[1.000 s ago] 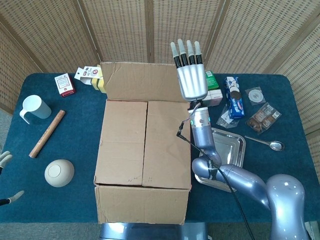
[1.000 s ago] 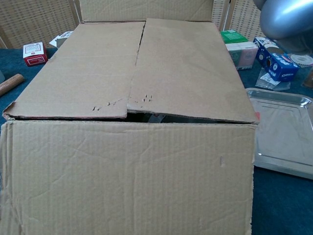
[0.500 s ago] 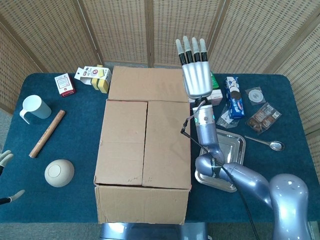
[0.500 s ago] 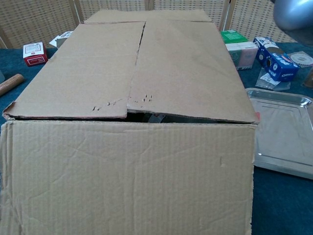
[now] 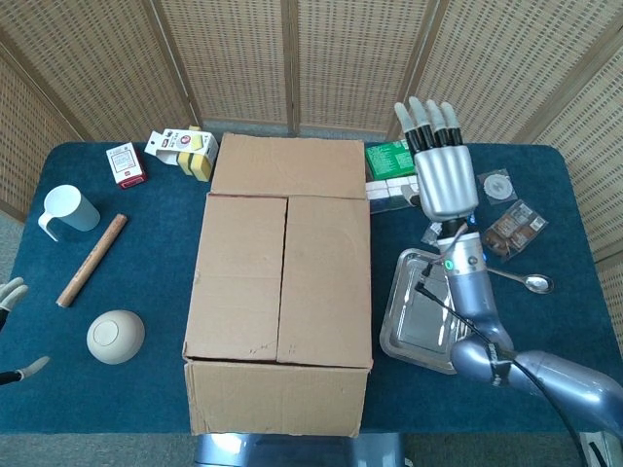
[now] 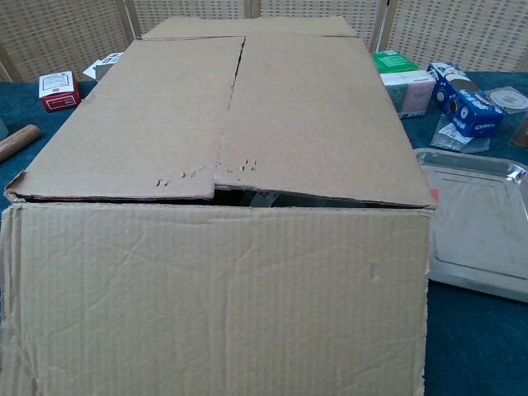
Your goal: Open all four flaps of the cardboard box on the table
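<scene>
The cardboard box (image 5: 279,302) sits mid-counter, two flaps folded shut (far flap laid back). The right robot hand (image 5: 443,175) hovers flat, holding nothing, fingers straight, above the metal tray (image 5: 421,313). Blue packet (image 6: 464,102) reads "OREO".

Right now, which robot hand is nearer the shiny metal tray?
The right robot hand: it is raised just beyond the shiny metal tray. The left robot hand sits at the far left edge, across the brown cardboard box.
</scene>
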